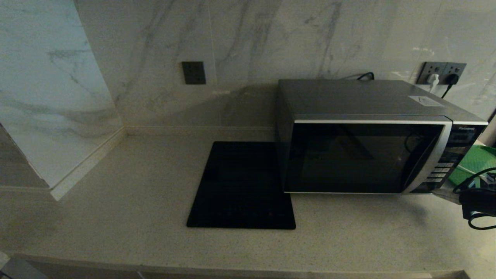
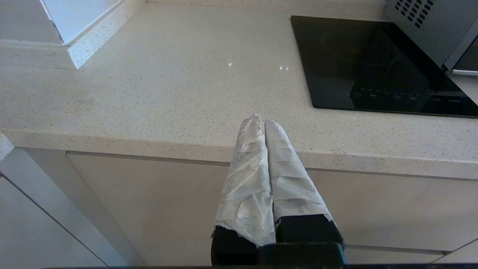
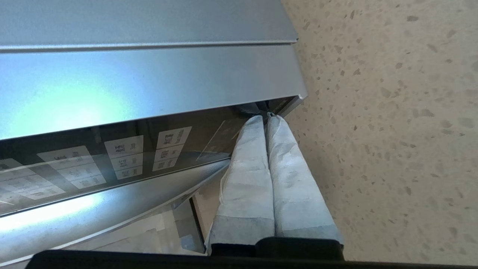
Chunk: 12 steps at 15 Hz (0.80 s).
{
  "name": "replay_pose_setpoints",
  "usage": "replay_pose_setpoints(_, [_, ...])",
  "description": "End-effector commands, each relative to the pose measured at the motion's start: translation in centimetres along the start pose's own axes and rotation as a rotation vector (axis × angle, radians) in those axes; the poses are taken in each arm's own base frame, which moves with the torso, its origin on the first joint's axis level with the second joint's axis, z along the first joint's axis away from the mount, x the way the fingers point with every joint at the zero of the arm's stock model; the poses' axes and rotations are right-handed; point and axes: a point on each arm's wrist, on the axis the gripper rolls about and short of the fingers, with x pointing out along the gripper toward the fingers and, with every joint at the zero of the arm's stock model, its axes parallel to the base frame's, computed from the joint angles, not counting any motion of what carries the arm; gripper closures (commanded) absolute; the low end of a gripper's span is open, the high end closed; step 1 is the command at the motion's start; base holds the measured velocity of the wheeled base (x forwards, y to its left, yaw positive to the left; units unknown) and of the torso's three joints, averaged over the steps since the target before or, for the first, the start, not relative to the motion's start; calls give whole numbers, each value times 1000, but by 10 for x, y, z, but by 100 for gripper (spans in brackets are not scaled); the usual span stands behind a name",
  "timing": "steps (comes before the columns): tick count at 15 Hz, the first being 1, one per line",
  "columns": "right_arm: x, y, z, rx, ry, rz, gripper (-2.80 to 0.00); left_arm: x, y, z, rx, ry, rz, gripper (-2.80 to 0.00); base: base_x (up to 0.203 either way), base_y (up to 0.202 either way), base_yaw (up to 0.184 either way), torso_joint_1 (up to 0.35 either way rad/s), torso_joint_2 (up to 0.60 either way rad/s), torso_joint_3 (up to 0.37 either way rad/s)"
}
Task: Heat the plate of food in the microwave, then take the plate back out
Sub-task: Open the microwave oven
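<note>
The microwave [image 1: 364, 155] stands on the right of the counter with its dark glass door closed. My right gripper [image 3: 266, 116] is shut with nothing in it, and its cloth-wrapped tips press against the lowest end of the button panel [image 3: 123, 149], at the microwave's front right corner. In the head view that gripper [image 1: 437, 190] reaches in from the right edge. My left gripper [image 2: 261, 118] is shut and empty, parked low in front of the counter's front edge, out of the head view. The plate of food is out of view in every frame.
A flat black square slab [image 1: 240, 186] lies on the counter just left of the microwave. A green tray [image 1: 478, 162] sits right of the microwave, behind my right arm's cables. Marble walls close off the back and left, with a ledge [image 1: 89, 162] at the left.
</note>
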Motion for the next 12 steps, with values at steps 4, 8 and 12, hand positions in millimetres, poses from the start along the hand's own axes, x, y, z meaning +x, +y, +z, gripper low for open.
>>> replay_pose_setpoints(4, [3,4,-3,-1,15,10,0,0,0,0,-1,0,0,0,0,0,0,0,0,0])
replay_pose_setpoints(8, [0,9,-3,-9,11,15,0,0,0,0,-1,-1,0,0,0,0,0,0,0,0])
replay_pose_setpoints(12, [-2,15,-2,-18,7,25,0,0,0,0,-1,0,-1,0,0,0,0,0,0,0])
